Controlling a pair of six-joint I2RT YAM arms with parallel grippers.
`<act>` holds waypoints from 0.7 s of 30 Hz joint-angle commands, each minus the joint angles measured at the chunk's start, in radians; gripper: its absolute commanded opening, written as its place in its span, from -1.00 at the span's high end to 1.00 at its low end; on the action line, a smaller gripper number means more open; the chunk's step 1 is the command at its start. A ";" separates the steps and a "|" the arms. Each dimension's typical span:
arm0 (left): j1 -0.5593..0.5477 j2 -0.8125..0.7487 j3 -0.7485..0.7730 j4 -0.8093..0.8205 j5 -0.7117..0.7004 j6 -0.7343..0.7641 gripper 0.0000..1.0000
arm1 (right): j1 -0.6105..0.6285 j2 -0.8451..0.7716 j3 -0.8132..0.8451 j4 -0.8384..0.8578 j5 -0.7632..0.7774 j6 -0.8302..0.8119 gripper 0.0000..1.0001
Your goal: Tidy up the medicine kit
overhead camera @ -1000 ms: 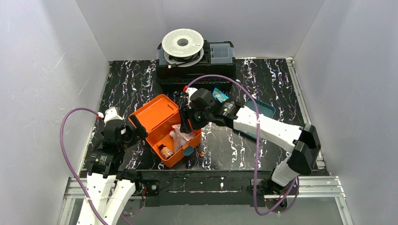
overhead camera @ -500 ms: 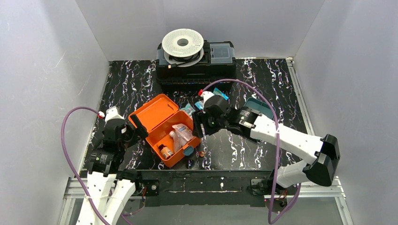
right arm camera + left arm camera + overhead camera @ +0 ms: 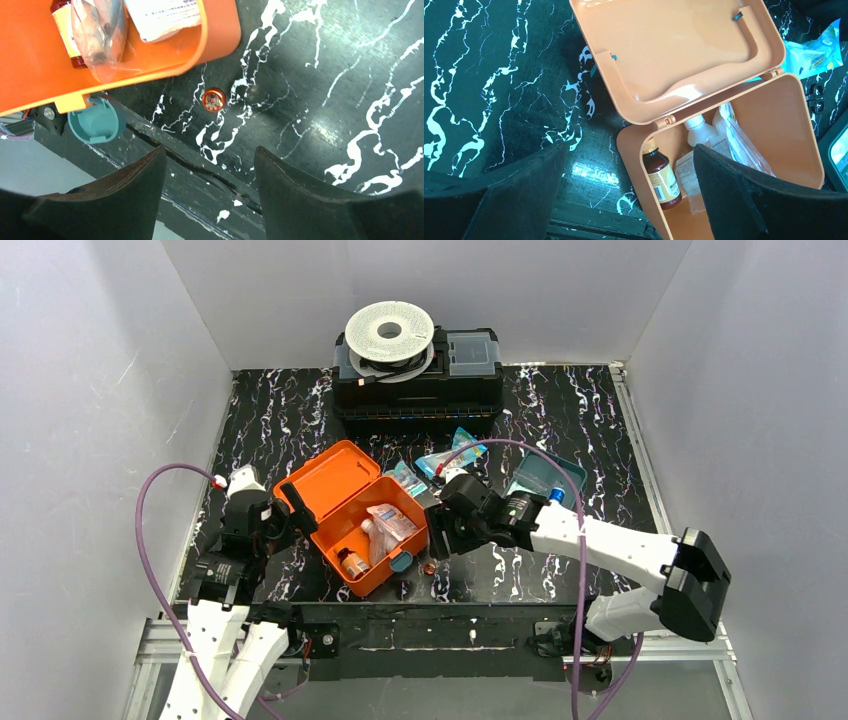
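The medicine kit [image 3: 352, 512] is an open orange box, its lid [image 3: 674, 50] laid back to the far left. Its base [image 3: 215, 35] holds a brown bottle [image 3: 663, 175], a white bottle [image 3: 701, 132] and a clear plastic bag [image 3: 388, 522]. Its teal latch [image 3: 95, 120] hangs at the front. My left gripper [image 3: 288, 517] is open and empty at the box's left corner, one finger outside the wall and one over the inside. My right gripper [image 3: 436, 532] is open and empty just right of the box, above a small round orange item [image 3: 213, 99].
A teal tray [image 3: 548, 474] lies behind my right arm. Loose packets [image 3: 440, 458] lie behind the box. A black toolbox [image 3: 418, 380] with a white spool [image 3: 389, 332] stands at the back. The table's front edge [image 3: 210, 175] is a little way in front of my right gripper.
My right gripper has drawn back out of the box to the right and toward the front edge, leaving the plastic bag inside. The left arm has barely moved.
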 commanded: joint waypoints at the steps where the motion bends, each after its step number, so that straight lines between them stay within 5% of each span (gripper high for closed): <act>1: -0.002 0.013 0.006 0.001 0.000 0.010 -0.99 | 0.015 0.048 0.015 0.108 0.005 0.025 -0.43; 9: -0.002 0.018 0.007 -0.002 -0.002 0.010 -0.99 | 0.015 0.222 0.164 0.106 0.049 -0.040 -0.43; 21: -0.002 0.016 0.007 0.000 -0.003 0.011 -0.99 | 0.015 0.381 0.343 0.150 -0.056 -0.351 -0.44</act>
